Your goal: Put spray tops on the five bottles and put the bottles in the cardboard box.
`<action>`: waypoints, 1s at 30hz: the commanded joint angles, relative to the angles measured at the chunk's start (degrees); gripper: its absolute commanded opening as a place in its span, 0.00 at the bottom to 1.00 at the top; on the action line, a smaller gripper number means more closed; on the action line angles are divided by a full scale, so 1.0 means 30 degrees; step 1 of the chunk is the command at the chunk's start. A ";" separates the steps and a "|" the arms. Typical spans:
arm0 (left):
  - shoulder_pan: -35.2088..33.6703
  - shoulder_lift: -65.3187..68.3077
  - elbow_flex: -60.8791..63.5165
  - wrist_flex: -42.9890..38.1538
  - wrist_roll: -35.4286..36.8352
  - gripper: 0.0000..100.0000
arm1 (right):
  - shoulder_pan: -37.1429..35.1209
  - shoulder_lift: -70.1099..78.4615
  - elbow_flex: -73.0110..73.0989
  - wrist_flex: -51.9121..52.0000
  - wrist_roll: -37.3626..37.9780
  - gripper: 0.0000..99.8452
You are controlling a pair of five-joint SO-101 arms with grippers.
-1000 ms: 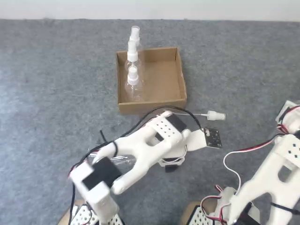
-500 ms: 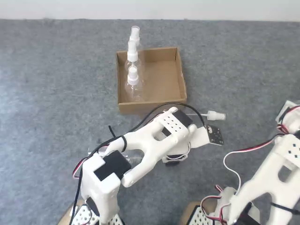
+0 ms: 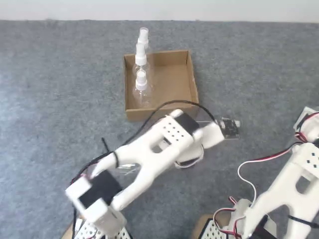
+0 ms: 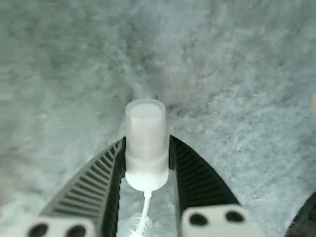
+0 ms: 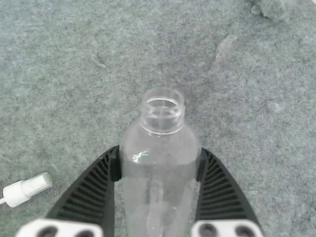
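Note:
My left gripper point(image 4: 146, 142) is shut on a white spray top point(image 4: 145, 129), whose thin tube runs back between the fingers, low over the carpet. In the high view the left arm point(image 3: 164, 144) stretches to a spot just in front of the right corner of the cardboard box point(image 3: 172, 82). Three capped bottles point(image 3: 142, 82) stand along the box's left side. My right gripper point(image 5: 157, 163) is shut on a clear bottle point(image 5: 159, 158) with an open neck. The right arm point(image 3: 294, 189) is at the table's near right.
A second loose spray top point(image 5: 24, 190) lies on the grey carpet beside the right gripper. Something clear, seemingly a bottle point(image 3: 127, 170), lies partly hidden under the left arm. The box's right half is bare cardboard.
The left arm moved only a little and closed its gripper on a spray top. The right arm kept still.

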 commanded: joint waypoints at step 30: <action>-0.2491 -1.2103 -0.3209 -0.2139 0.5568 0.01 | -0.2212 -0.0132 -0.0586 0.0542 0.0117 0.05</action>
